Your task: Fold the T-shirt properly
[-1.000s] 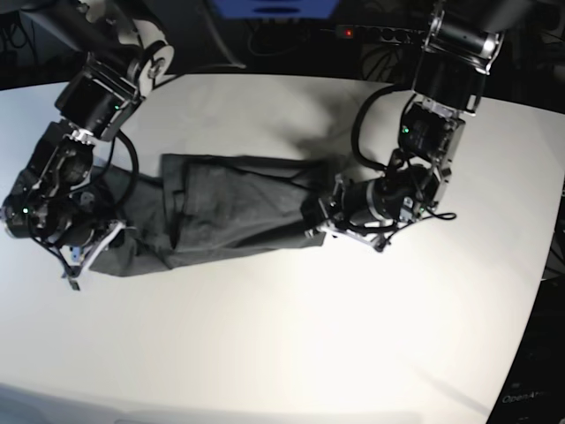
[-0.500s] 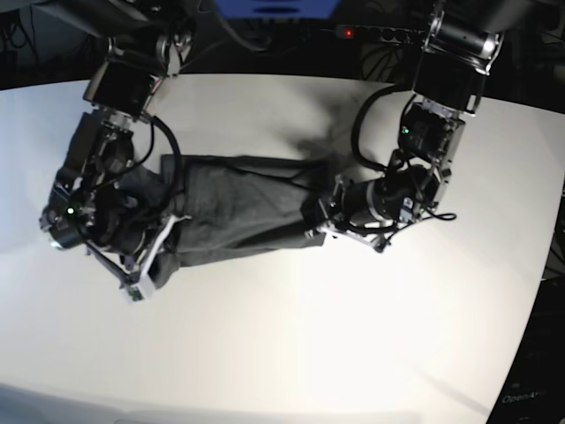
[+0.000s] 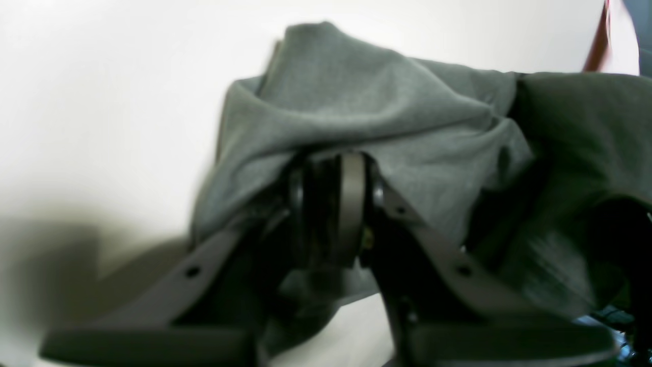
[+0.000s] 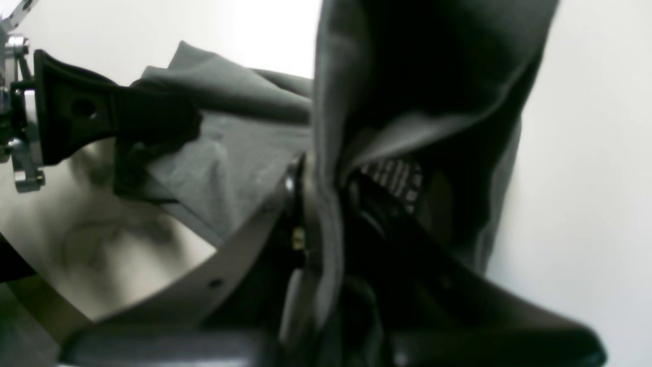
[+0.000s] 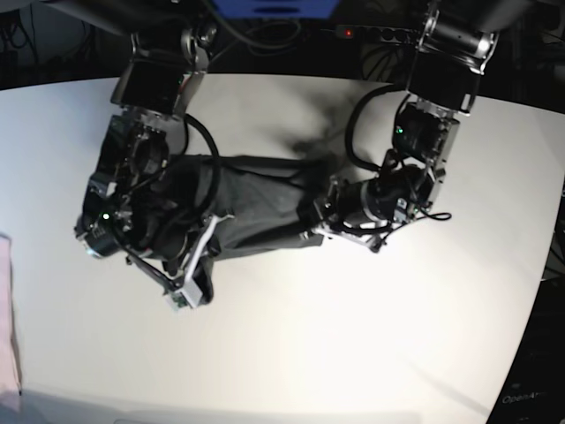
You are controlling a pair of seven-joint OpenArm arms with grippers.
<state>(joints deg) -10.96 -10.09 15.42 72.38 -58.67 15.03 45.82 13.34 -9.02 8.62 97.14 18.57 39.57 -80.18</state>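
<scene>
The dark grey T-shirt [image 5: 265,199] lies bunched in a band across the white table [image 5: 353,336], held at both ends. My right gripper [image 5: 190,287] is at the left of the base view, shut on the shirt's left end. In the right wrist view, cloth [image 4: 433,76] hangs over that gripper [image 4: 316,183]. My left gripper [image 5: 316,219] is shut on the shirt's right end. The left wrist view shows its fingertips [image 3: 331,204] pinching a fold of the fabric [image 3: 367,102]. The right wrist view also shows the left gripper [image 4: 132,127] on the cloth.
The table's edge runs down the right side of the base view, with dark floor beyond. A pale pink object [image 5: 5,309] sits at the table's left edge. A power strip [image 5: 371,34] and cables lie behind the table.
My right arm has swung toward the middle of the table, carrying its end of the T-shirt along, so the shirt now spans less width. The left arm has stayed in place.
</scene>
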